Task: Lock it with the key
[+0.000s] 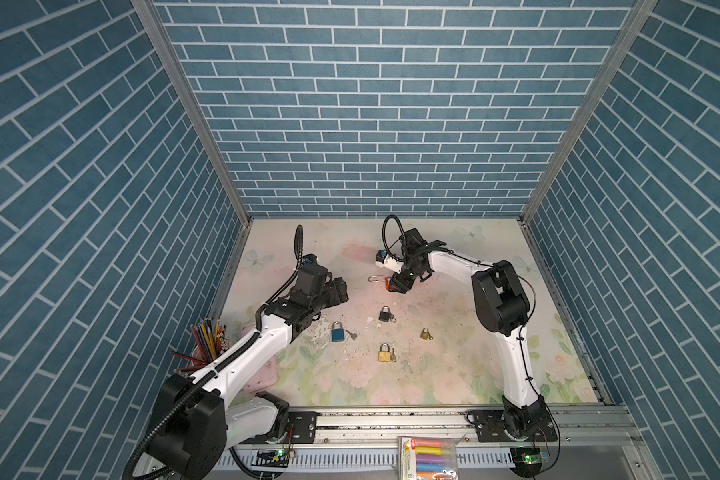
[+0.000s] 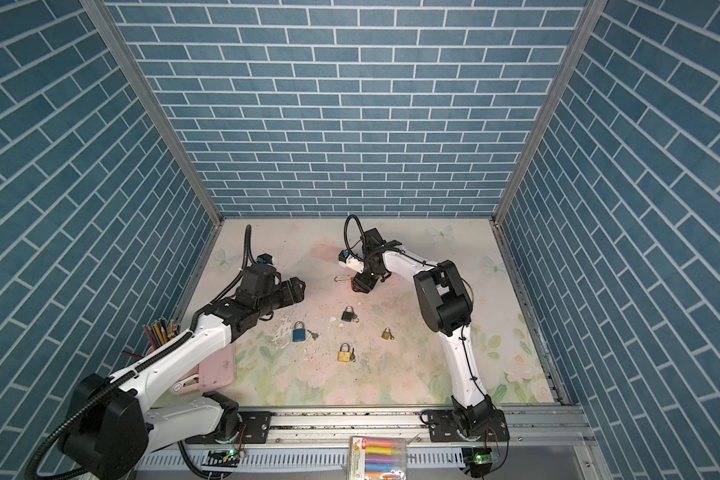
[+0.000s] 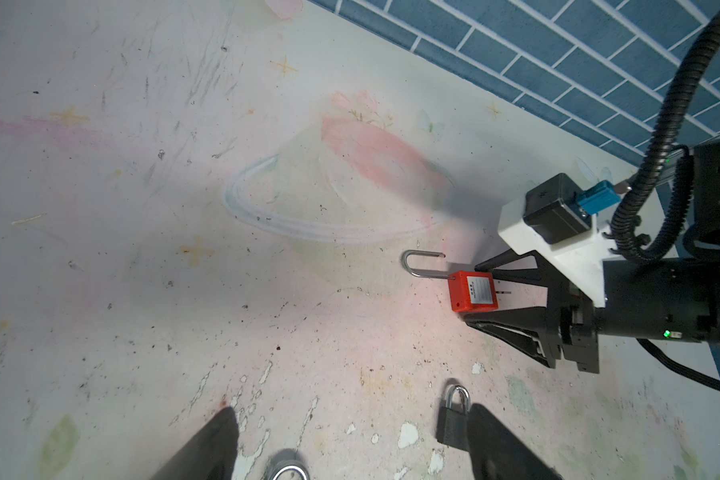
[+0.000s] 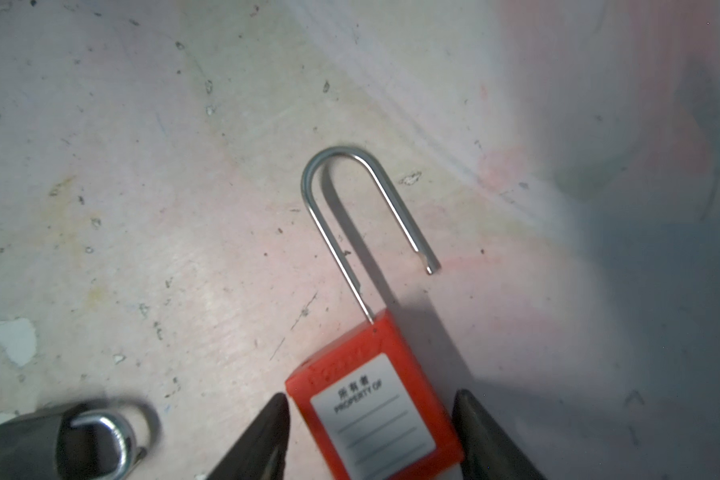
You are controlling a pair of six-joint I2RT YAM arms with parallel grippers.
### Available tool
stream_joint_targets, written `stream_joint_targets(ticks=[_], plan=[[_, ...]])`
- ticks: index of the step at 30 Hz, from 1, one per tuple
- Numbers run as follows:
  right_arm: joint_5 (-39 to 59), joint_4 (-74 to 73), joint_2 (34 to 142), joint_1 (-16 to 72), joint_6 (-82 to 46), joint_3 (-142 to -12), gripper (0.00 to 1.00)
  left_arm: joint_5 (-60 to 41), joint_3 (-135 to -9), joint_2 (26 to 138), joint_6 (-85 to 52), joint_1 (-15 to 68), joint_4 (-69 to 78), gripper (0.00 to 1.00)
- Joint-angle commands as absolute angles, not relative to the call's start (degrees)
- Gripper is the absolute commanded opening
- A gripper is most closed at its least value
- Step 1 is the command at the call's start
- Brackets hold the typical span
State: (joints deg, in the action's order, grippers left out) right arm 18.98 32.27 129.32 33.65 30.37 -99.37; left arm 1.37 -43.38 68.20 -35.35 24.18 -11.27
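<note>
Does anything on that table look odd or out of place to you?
Yes: the red padlock lies with its shackle open, free end out of the body, unlike the shut blue padlock and black padlock. The table covering is chipped beside the blue one.

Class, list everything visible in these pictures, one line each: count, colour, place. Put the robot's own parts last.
red padlock: one, red, silver shackle open, far centre of table
black padlock: one, black, mid-table
blue padlock: one, blue, left of centre
brass padlocks: two, gold, near centre and further right
pencils: many, mixed colours, near left corner
pink case: one, pink, under left arm
pack of sticks: one, mixed colours, front rail
table: one, pastel floral
walls: three, blue brick
left pincer: one, black, open, left of centre
right pincer: one, black, straddling red padlock's body; grip unclear
</note>
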Motion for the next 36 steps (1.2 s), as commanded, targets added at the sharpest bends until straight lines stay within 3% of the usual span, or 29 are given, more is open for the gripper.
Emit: stream_joint_targets(ticks=[1,8,14,23,26,32,36], plan=[[17.7,34.3,130.6,34.6,31.6,-100.8,0.54,1.6,-44.7,68.1,-36.0,23.9,-12.4,0.87],[11.3,33.2,130.5,35.9,25.2,-100.1,0.30,1.5,-44.1,67.0,-36.1,23.9,-11.7,0.87],[11.8,31.3,128.2,36.4,11.2,-99.1,0.23,4.0,-45.2,66.7,-36.3,23.9,-14.2,0.87],[10.9,25.1,126.3,37.4,-12.4,-98.2,0.32,9.0,-43.6,63.8,-41.2,24.0,-15.4,0.87],[10.8,24.5,126.8,38.4,-14.5,-98.6,0.40,9.2,-43.8,63.2,-42.9,23.9,-16.5,0.86],[11.0,19.7,119.8,38.6,-13.4,-94.7,0.65,7.3,-45.1,63.5,-45.7,24.0,-17.6,0.86],[8.8,16.1,111.1,37.6,-11.6,-89.7,0.71,7.5,-47.9,65.8,-46.4,25.8,-18.2,0.86]])
